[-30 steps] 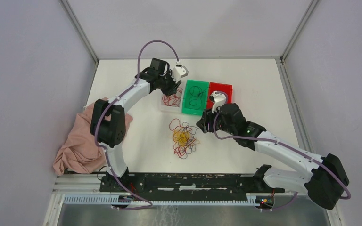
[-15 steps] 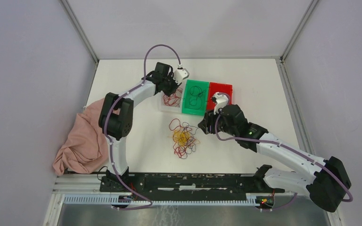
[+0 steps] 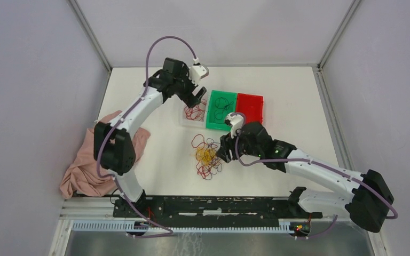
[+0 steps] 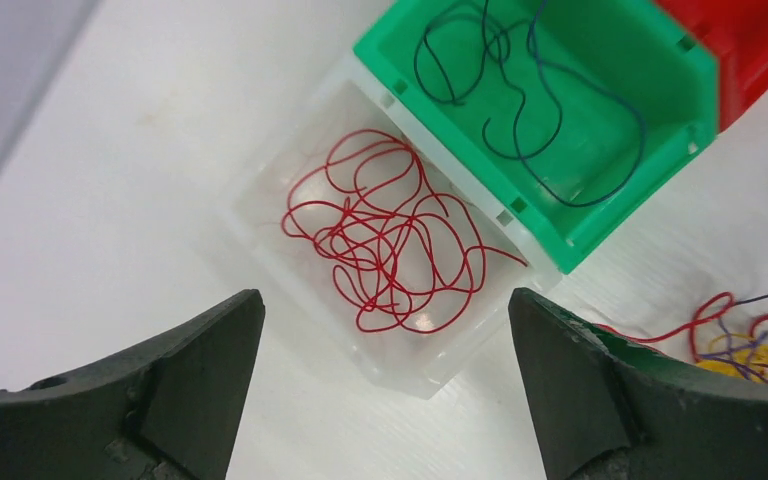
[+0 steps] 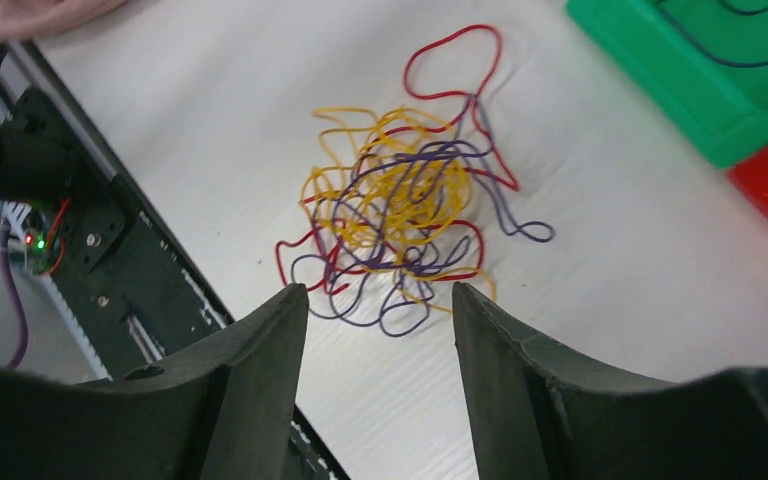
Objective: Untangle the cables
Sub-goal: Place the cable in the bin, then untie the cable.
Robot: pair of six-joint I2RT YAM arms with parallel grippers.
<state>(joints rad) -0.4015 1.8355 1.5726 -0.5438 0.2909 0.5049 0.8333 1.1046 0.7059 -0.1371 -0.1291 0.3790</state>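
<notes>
The left gripper (image 4: 382,302) hangs just left of the green bin (image 3: 209,110), jaws spread wide and empty. The right gripper (image 5: 378,292) hovers on the bin's near side, jaws parted, holding nothing.

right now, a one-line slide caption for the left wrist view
Open left jaws frame a clear bin of red cables, beside a green bin holding dark blue cables.

Bare tabletop (image 3: 171,144) between cables (image 3: 207,156) and bins (image 3: 221,125)
</notes>
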